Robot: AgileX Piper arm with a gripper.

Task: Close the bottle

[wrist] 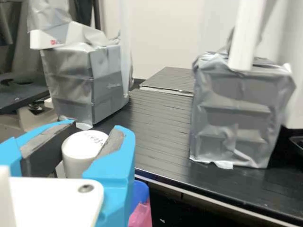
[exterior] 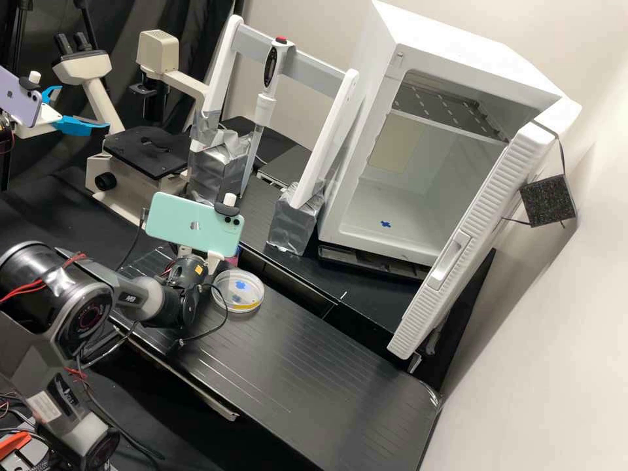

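Your black worktop (exterior: pixel 294 379) carries the white incubator (exterior: pixel 356 222), whose door (exterior: pixel 451 281) stands open. Beside that, you have the stand (exterior: pixel 337 121) on two silver-wrapped blocks (exterior: pixel 294 226), holding a pipette (exterior: pixel 263 108) upright, with the microscope (exterior: pixel 108 173) beyond. Behind the phone (exterior: pixel 194 224) you can spot part of the gripper (exterior: pixel 214 260), near the round dish (exterior: pixel 260 288). In the wrist view your gripper (wrist: pixel 96 133) is partly open, its blue fingers closed around a white cap (wrist: pixel 80 153); you cannot tell whether this sits on the bottle.
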